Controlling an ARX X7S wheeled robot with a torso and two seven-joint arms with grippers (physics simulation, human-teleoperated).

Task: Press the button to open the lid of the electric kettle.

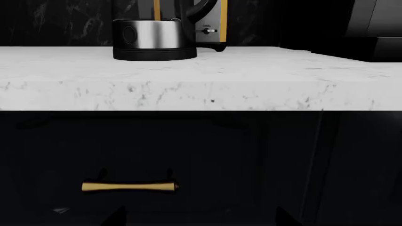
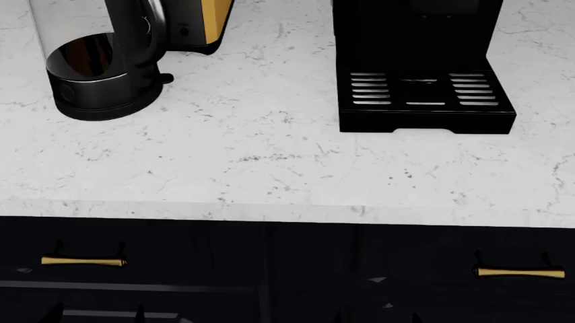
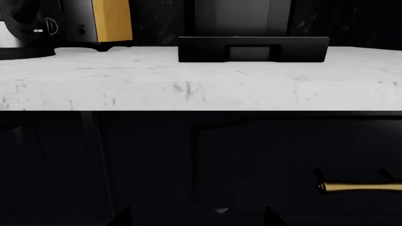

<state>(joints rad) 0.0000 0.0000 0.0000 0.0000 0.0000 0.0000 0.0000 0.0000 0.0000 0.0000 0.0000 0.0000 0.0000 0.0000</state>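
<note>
The electric kettle (image 2: 94,74), a clear glass jug on a black round base with a dark curved handle, stands at the far left of the white counter. Its top is cut off, so the lid and the button are out of view. The left wrist view shows its silver band and base (image 1: 154,40), the lower part of the glass and the handle. My left gripper (image 1: 199,221) is open and empty, low in front of the dark drawer face, below the counter edge and well short of the kettle. My right gripper (image 3: 197,220) is also open and empty, at the same low height in front of the cabinet.
A black-and-yellow toaster (image 2: 202,23) stands right behind the kettle. A black coffee machine (image 2: 422,74) with a drip tray stands at the back right. The white marble counter (image 2: 269,168) overhangs dark drawers with gold handles (image 2: 83,261) (image 2: 519,272).
</note>
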